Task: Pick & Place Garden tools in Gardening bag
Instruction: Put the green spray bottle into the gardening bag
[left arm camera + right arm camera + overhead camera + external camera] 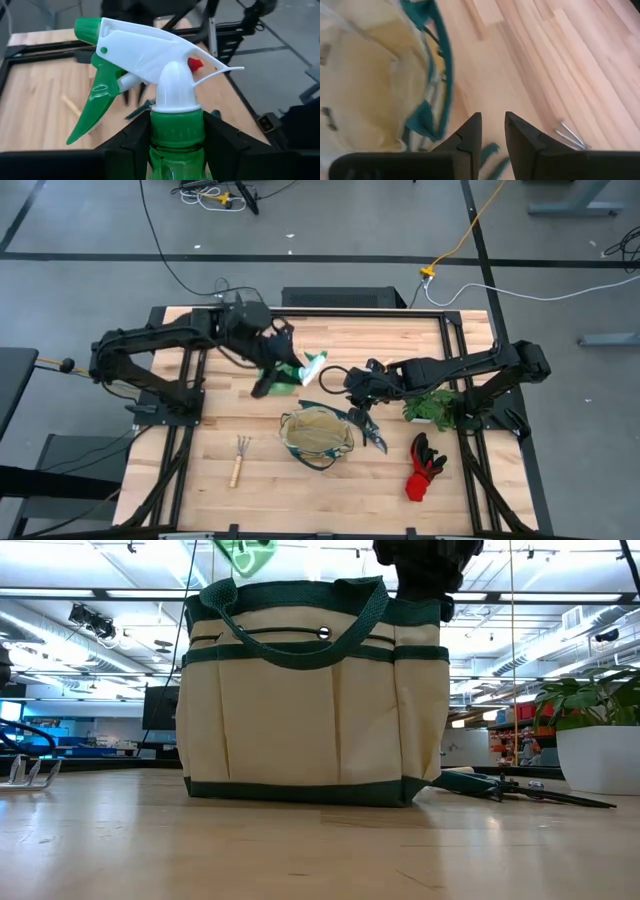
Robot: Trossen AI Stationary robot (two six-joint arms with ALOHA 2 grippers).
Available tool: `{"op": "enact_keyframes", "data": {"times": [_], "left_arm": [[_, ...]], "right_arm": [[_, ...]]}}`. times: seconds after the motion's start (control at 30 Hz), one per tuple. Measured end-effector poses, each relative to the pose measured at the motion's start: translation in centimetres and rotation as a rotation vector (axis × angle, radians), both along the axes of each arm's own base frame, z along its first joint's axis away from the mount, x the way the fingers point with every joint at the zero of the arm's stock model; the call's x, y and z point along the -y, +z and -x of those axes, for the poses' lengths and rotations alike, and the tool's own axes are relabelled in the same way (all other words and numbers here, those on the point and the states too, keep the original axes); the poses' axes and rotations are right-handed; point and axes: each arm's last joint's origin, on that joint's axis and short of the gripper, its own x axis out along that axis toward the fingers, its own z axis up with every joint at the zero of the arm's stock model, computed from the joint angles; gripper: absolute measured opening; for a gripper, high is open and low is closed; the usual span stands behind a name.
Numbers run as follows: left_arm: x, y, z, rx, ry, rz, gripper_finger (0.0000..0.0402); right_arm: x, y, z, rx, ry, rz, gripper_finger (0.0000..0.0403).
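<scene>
The green spray bottle [175,150] with a white nozzle [313,364] is up in the air beyond the bag's far side, with my left gripper [282,372] shut on it. The beige gardening bag [318,435] with green trim stands upright on the table, mouth up. My right gripper [357,387] hovers over the bag's far right corner, fingers part open with nothing between them. On the table lie a wooden-handled rake [238,461] left of the bag, dark shears [372,432] right of it, and red-black gloves [424,465] further right. My left gripper pinches the bottle's green neck [175,131], just under the white collar, between its two fingers [127,145]. The bottle hangs clear of the table, its nozzle end pointing away from the gripper. My right gripper has nothing in the gap between its fingers [470,131], which slant down from the right. The handle [378,590] is free of the gripper, and the bag's base stays on the table.
A leafy plant in a white pot [436,406] stands right of the bag, under the right arm. Black frame rails [455,360] run along the table's sides. Bare wood lies in front of the bag [330,500].
</scene>
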Motion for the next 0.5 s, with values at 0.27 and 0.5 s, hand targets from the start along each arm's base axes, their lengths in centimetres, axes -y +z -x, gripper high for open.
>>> {"op": "enact_keyframes", "data": {"times": [0.27,0.5], "left_arm": [[3.5,0.2,-0.1,0.011,-0.027,-0.039,0.0151],[6.0,-0.2,0.2,-0.01,-0.004,-0.083,0.0151]], "right_arm": [[0.0,-0.3,0.5,-0.052,-0.022,-0.005,0.0087],[0.1,0.3,1.5,-0.08,-0.037,0.0,0.0087]]}}
